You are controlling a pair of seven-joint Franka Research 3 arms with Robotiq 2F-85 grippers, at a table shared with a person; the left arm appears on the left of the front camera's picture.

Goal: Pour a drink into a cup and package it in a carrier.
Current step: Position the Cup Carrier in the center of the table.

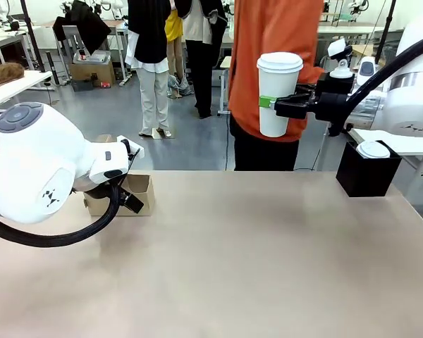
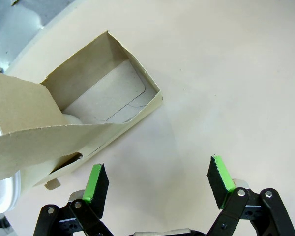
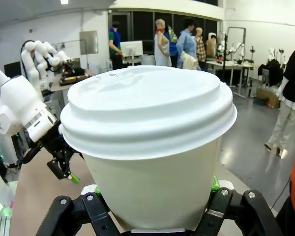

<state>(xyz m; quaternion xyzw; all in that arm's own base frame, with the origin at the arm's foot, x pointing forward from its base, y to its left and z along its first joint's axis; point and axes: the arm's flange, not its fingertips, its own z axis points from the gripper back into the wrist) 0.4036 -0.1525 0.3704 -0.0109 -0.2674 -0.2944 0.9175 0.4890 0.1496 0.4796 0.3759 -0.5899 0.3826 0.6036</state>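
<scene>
My right gripper [image 1: 269, 103] is shut on the white paper cup [image 1: 278, 94], which carries a white lid and hangs upright high above the far right of the table. In the right wrist view the cup [image 3: 152, 162] sits between the fingers. The brown cardboard carrier [image 1: 136, 193] stands at the far left of the table, partly behind my left arm. My left gripper [image 2: 157, 184] is open, hovering just beside the carrier [image 2: 83, 108], whose open slot and tilted handle flap show from above. The drink is out of view.
A black box [image 1: 366, 172] with a loose white lid [image 1: 373, 148] on top stands at the table's far right. A person in an orange top [image 1: 275, 63] stands behind the far edge, close behind the raised cup. The tan tabletop [image 1: 254, 260] stretches between the arms.
</scene>
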